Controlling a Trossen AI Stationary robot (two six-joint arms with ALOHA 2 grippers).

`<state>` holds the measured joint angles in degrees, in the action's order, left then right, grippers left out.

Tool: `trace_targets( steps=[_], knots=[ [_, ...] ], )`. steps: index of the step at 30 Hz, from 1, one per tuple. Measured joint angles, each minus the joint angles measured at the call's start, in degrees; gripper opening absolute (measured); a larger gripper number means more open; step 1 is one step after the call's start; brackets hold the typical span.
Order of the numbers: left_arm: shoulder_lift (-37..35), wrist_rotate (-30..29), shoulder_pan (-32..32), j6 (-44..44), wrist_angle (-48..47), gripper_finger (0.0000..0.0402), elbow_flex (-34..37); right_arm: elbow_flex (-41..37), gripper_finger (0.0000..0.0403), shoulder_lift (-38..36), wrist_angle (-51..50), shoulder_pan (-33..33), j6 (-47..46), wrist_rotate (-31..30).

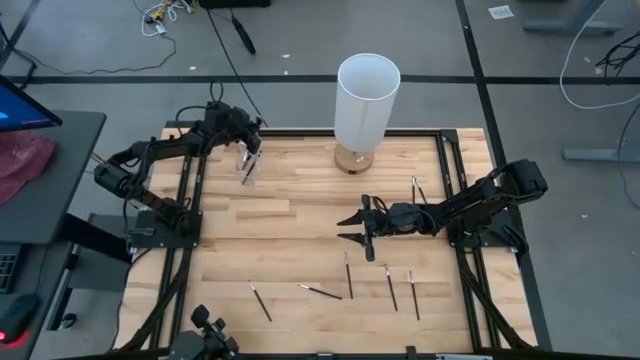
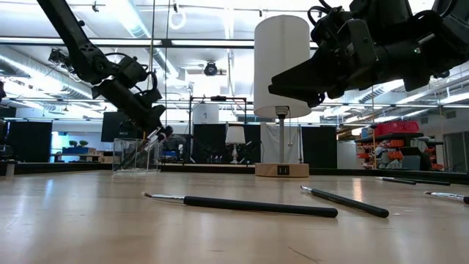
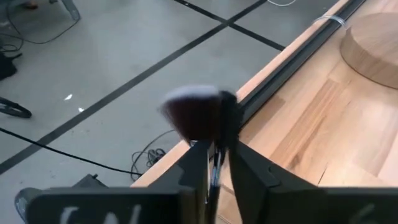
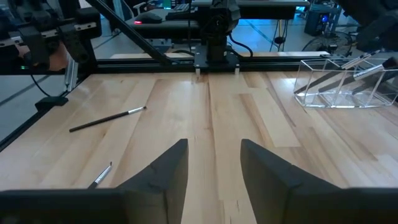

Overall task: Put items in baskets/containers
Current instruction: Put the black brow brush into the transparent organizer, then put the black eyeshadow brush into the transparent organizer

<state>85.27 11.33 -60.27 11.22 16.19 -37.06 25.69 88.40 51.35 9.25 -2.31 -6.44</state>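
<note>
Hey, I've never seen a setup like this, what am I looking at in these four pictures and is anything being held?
These are two robot arms at a wooden table, each ending in a two-finger pincer. One picture looks straight down from above, one looks level across the tabletop, and the other two come from small cameras on the arms' wrists.

The left pincer is at the far edge of the table, over a clear container, with a brush between its fingers. Whether it grips the brush firmly or is letting go, I cannot tell.

The right pincer hovers open and empty over the middle of the table.

Several thin dark brushes lie loose on the near part of the table. A white lamp on a round wooden base stands at the far edge.
</note>
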Motion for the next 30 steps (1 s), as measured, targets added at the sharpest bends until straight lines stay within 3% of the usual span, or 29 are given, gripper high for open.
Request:
trace_targets(
  steps=[8,12,17,20,24,30],
  knots=[
    [-3.0,-0.1,0.0,0.5,-4.2,0.0146,-1.2,0.0,0.0148,0.0,0.0,0.0,0.0,0.0],
    [-9.3,-0.6,0.4,0.6,-13.8,0.0170,-5.6,0.0,0.0148,0.0,-0.8,0.0,0.0,0.0],
    [-17.8,-3.9,5.1,1.2,-28.8,0.0169,-13.4,0.0,0.0148,0.0,-1.0,-0.1,-3.5,0.0],
    [-21.3,-8.7,12.8,0.7,-35.3,0.0157,-17.0,0.0,0.0148,0.0,-1.0,-0.5,-5.4,-0.1],
    [-23.5,-19.0,27.7,-4.7,-40.5,0.0138,-18.0,0.0,0.0148,0.0,-1.5,-0.5,-7.8,-0.2],
    [-22.0,-32.0,53.3,-24.4,-50.8,0.0114,-17.9,0.0,0.0148,0.0,-2.6,0.0,-7.9,-0.2]
  ],
)
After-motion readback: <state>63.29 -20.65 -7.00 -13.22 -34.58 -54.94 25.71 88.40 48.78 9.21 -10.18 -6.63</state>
